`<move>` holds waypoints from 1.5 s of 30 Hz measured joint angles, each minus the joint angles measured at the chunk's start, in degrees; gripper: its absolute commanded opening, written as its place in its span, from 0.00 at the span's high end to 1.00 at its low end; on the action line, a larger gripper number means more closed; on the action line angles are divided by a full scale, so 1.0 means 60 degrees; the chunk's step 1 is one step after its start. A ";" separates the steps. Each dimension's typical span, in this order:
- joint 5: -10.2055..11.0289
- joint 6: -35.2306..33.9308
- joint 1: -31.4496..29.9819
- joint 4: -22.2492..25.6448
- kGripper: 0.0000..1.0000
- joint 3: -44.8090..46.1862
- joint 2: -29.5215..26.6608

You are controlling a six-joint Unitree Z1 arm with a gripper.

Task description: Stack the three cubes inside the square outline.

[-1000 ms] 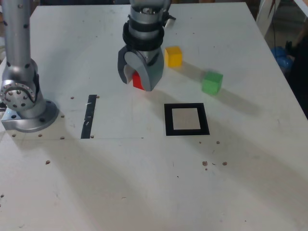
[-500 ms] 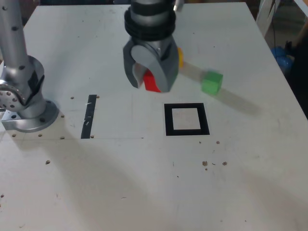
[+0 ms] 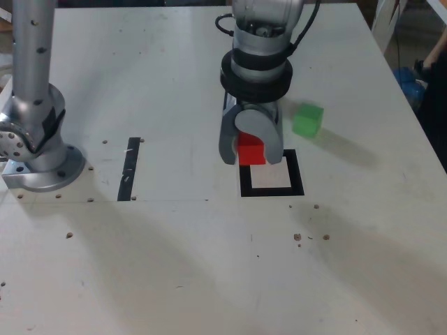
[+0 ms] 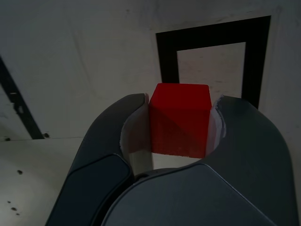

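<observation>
A robotics lab or workshop: a grey robot arm (image 3: 260, 63) is bolted by its round base (image 3: 35, 157) to a white, screw-holed tabletop (image 3: 209, 265) marked with black tape (image 3: 128, 169), cluttered floor space visible beyond its right edge.

Gripper (image 4: 179, 123) clamped on red cube (image 4: 179, 117) — grey jaws touching both sides; black square outline (image 4: 168, 52) on white table (image 4: 80, 52) just beyond.

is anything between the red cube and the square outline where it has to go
Nothing visible. The gripper is shut on the red cube and holds it at the square outline, whose white centre is bare in both views. The green cube sits off to the exterior view's right, apart from the outline.
</observation>
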 measured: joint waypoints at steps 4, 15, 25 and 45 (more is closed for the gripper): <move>-0.0001 -0.0001 0.0000 -0.0125 0.83 -0.0030 0.0212; 0.0095 0.0177 0.0030 -0.0444 0.78 -0.0112 0.0756; 0.0195 0.0498 0.0035 -0.0567 0.77 -0.0293 0.0954; 0.0341 0.1346 0.0114 -0.0278 0.06 -0.0503 0.1068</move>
